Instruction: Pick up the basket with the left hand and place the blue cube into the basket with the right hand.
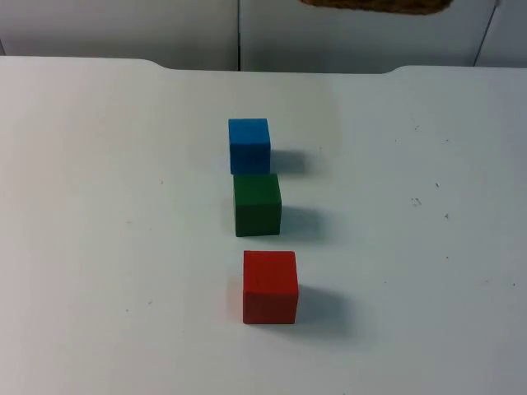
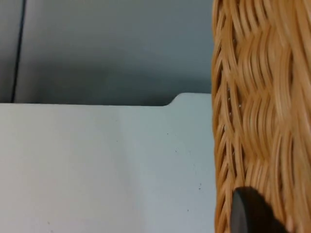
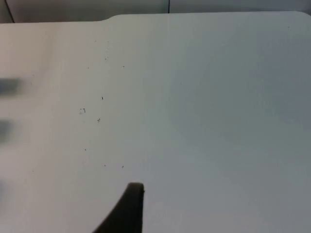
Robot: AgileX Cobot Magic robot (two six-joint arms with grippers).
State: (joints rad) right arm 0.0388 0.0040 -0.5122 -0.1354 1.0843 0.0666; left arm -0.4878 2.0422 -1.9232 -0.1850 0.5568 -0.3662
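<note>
While three small matte cubes are sitting in a near-straight row on the white table top [image 1: 99, 206], one woven wicker basket [image 1: 375, 5] is hanging above the far edge, in front of the grey partition wall [image 1: 115, 29]. One blue cube [image 1: 249, 145] is lying farthest from the camera, one green cube [image 1: 257, 204] is touching or just beside its near face, and one red cube [image 1: 270, 286] is standing apart, nearest. All are squared blocks with flat faces, no long axis. The left gripper's fingertip [image 2: 250, 213] is pressing against the basket's ribbed tan weave [image 2: 262, 111], gripping it. The right gripper's fingertip [image 3: 127, 208] is hovering over bare table; its opening I cannot tell.
</note>
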